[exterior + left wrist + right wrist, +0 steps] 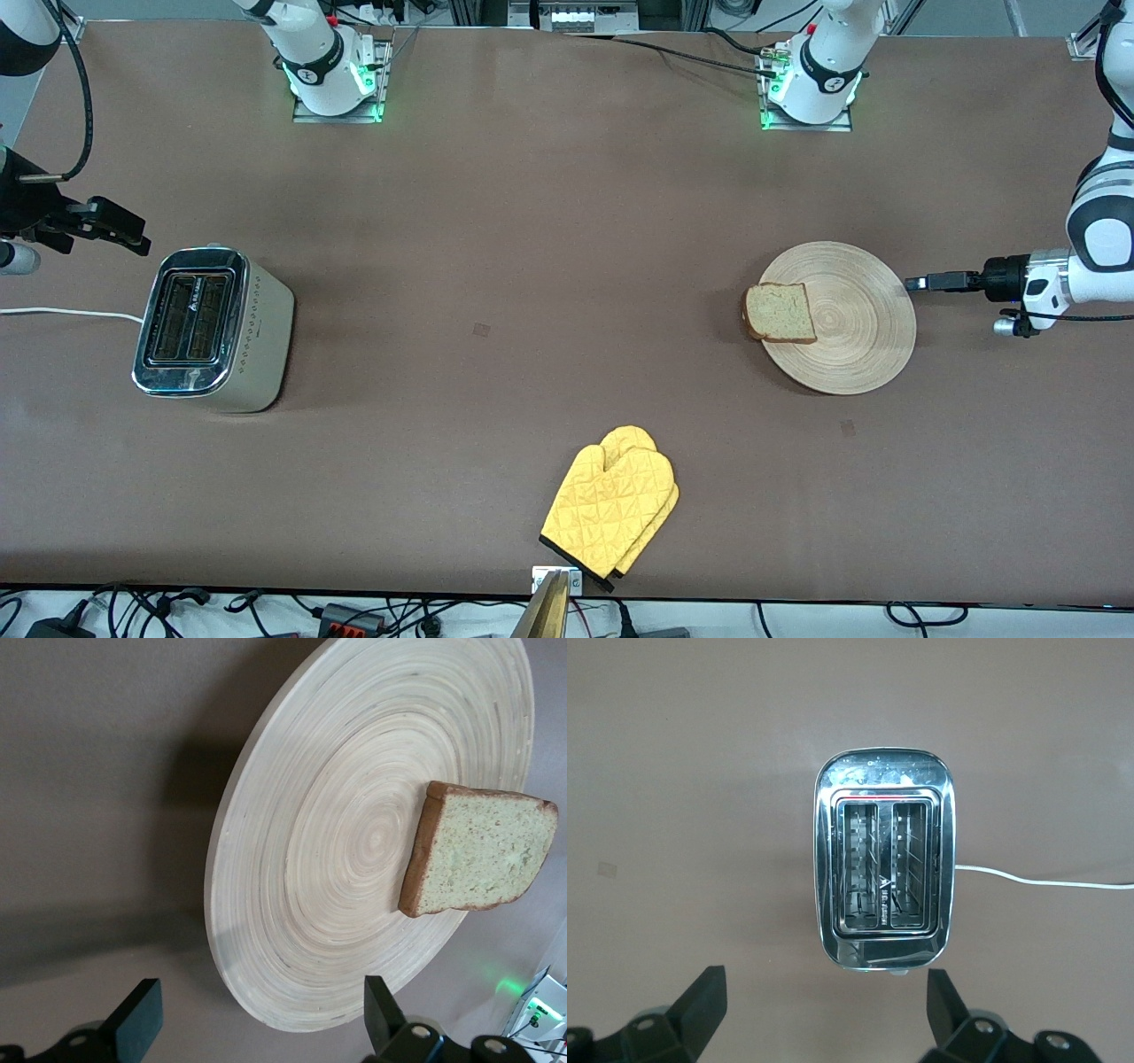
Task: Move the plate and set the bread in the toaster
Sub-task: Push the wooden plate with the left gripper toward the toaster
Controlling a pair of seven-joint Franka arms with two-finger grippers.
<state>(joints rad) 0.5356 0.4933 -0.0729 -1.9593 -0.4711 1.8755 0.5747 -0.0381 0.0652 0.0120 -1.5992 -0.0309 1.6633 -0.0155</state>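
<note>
The light wooden plate lies on the table toward the left arm's end. The bread lies on it and overhangs the rim toward the table's middle. My left gripper is open, low beside the plate's rim at the left arm's end. In the left wrist view the plate and bread fill about half the frame, and the rim lies between the spread fingers of the gripper. The cream toaster stands toward the right arm's end with both slots empty. My right gripper is open, in the air by the toaster.
A yellow quilted oven mitt lies near the table's front edge, at mid-table. The toaster's white cord runs off toward the right arm's end and also shows in the right wrist view. Bare brown table lies between toaster and plate.
</note>
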